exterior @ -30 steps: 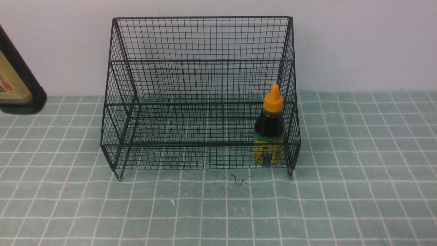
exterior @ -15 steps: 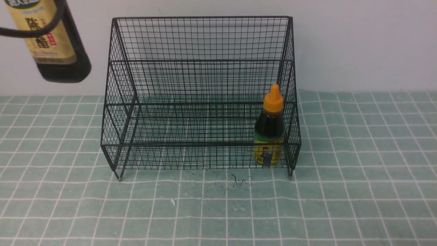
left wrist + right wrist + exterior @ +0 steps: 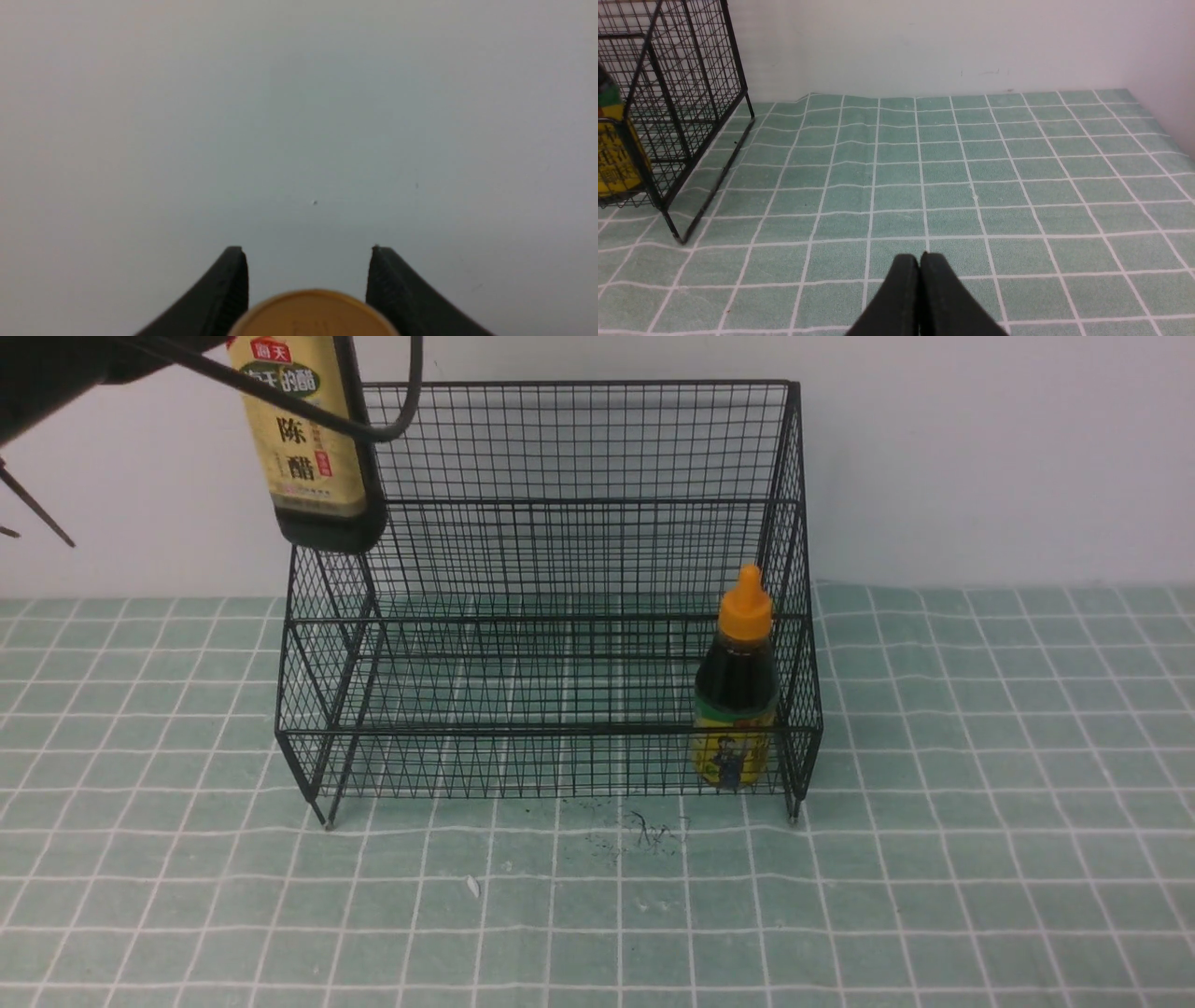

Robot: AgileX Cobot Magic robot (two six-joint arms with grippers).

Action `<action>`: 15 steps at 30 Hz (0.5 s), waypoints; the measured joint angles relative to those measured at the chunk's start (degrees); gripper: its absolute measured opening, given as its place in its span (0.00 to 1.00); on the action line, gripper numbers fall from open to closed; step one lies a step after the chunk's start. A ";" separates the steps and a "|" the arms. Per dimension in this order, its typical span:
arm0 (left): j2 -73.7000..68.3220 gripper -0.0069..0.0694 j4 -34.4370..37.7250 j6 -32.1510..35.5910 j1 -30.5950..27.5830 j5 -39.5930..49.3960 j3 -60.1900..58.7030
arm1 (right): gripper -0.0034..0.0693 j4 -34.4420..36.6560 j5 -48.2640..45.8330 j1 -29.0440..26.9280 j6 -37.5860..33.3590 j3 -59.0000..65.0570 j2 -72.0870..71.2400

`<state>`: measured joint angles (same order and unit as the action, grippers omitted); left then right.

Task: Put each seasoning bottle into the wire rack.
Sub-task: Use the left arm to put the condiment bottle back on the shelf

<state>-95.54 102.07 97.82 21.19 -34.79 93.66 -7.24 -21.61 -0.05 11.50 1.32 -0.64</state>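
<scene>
The tall vinegar bottle [image 3: 313, 439] hangs upright in the air at the wire rack's [image 3: 560, 383] upper left corner, its base level with the sloping left wall. How far forward of that wall it sits cannot be told. The left gripper [image 3: 307, 252] pinches it near the top, fingers flanking the gold cap [image 3: 312, 312]. The short orange-capped bottle [image 3: 736, 709] already stands in the rack's lower tier at the right end. The next move should carry the bottle inward past the left wall, keep it vertical, lower it slowly onto a tier, and release only once it is seated. The right gripper [image 3: 920, 255] rests pressed together over the tablecloth [image 3: 971, 154] beyond the rack's right side.
</scene>
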 joint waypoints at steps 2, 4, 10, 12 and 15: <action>-0.41 0.49 0.00 0.38 0.88 -2.68 -0.31 | 0.03 0.00 0.00 0.00 0.00 0.00 0.00; -0.83 0.49 0.00 0.97 1.73 -4.49 -0.38 | 0.03 0.00 0.00 0.00 0.00 0.00 0.00; -1.96 0.49 0.00 0.25 2.58 -4.68 -0.43 | 0.03 0.00 0.00 0.00 0.00 0.00 0.00; -2.20 0.49 0.00 -0.14 2.58 -4.68 -0.43 | 0.03 0.00 0.00 0.00 0.00 0.00 0.00; -2.78 0.49 0.00 -1.27 2.58 -4.68 -0.43 | 0.03 0.00 0.00 0.00 0.00 0.00 0.00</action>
<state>-98.31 102.07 96.55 23.77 -39.47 93.23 -7.24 -21.61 -0.05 11.50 1.32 -0.64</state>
